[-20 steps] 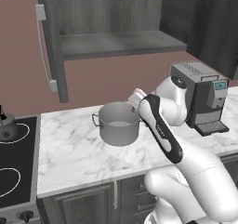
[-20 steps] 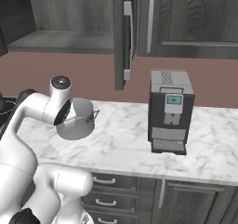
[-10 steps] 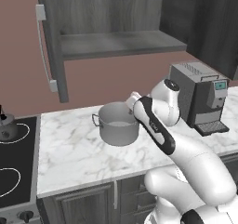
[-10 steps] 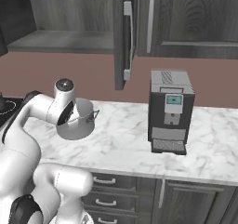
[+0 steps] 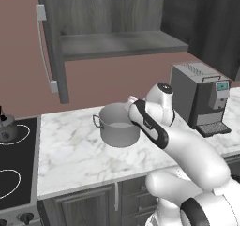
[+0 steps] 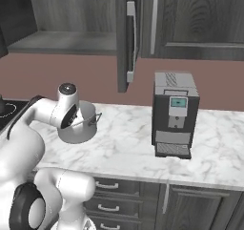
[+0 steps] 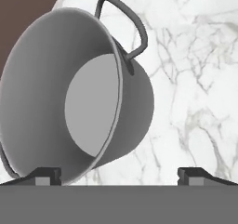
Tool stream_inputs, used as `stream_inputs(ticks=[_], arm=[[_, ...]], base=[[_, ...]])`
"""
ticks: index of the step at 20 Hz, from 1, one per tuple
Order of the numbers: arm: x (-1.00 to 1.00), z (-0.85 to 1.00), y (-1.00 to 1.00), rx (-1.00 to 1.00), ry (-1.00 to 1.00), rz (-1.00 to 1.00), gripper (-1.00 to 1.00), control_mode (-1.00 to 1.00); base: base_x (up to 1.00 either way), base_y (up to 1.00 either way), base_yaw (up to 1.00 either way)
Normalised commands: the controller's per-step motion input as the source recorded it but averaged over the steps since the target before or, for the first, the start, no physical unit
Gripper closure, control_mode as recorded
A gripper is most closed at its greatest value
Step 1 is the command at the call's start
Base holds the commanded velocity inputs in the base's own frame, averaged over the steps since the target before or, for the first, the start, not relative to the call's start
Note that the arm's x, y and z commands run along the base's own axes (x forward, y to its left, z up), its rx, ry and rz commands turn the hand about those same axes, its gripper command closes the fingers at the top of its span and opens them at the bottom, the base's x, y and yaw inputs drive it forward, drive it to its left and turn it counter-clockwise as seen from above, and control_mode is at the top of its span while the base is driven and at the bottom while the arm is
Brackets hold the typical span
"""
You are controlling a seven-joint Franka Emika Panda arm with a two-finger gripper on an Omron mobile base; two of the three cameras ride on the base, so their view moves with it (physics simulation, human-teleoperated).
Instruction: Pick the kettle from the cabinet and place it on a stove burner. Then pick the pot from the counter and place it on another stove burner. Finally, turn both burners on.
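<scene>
Just above the pot's rim, the gripper (image 7: 119, 175) hangs with its two dark fingertips (image 7: 46, 176) spread wide and nothing between them. One tip sits at the near wall of the pot (image 7: 79, 102); the other is out over bare marble beside it. I cannot tell whether either tip touches the steel.

The pot stands upright and lidless on the white marble counter (image 5: 75, 154), a loop handle showing on each side of the rim. From the left base view the pot (image 5: 117, 126) is partly covered on its right by the arm's white forearm, and from the right base view the pot (image 6: 83, 126) sits just behind the arm's wrist joint.

To the pot's right along the counter, well apart, stands a coffee machine (image 6: 174, 114) against the brown wall. Above the counter the cabinet (image 5: 117, 42) hangs open, its shelf bare, its door (image 5: 51, 47) swung out with the long silver bar handle showing.

Off to the left, the kettle (image 5: 7, 129) rests on a back burner (image 5: 16, 136) of the black cooktop, at the edge of view. A front burner (image 5: 9, 183) is nearer, with knobs below it.
</scene>
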Motion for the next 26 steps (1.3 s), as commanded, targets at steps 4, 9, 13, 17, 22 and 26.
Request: stream_inputs(ticks=[4,9,13,17,22,26], arm=[[0.25,-0.17,0.0,-0.05,0.02,0.0,-1.0,-1.0],[0.22,-0.21,0.0,-0.05,0.02,0.0,-1.0,-1.0],[0.19,-0.2,0.0,-0.04,0.04,0.0,-1.0,-1.0],[0.09,-0.14,0.01,-0.02,0.02,0.0,-1.0,-1.0],[0.14,-0.12,0.02,0.0,0.0,0.0,-1.0,-1.0],[0.22,-0.18,0.11,-0.02,0.0,0.0,-1.0,-1.0]], base=[[0.0,0.0,0.0],[0.0,0.0,0.0],[0.0,0.0,0.0],[0.0,0.0,0.0],[0.0,0.0,0.0],[0.0,0.0,0.0]])
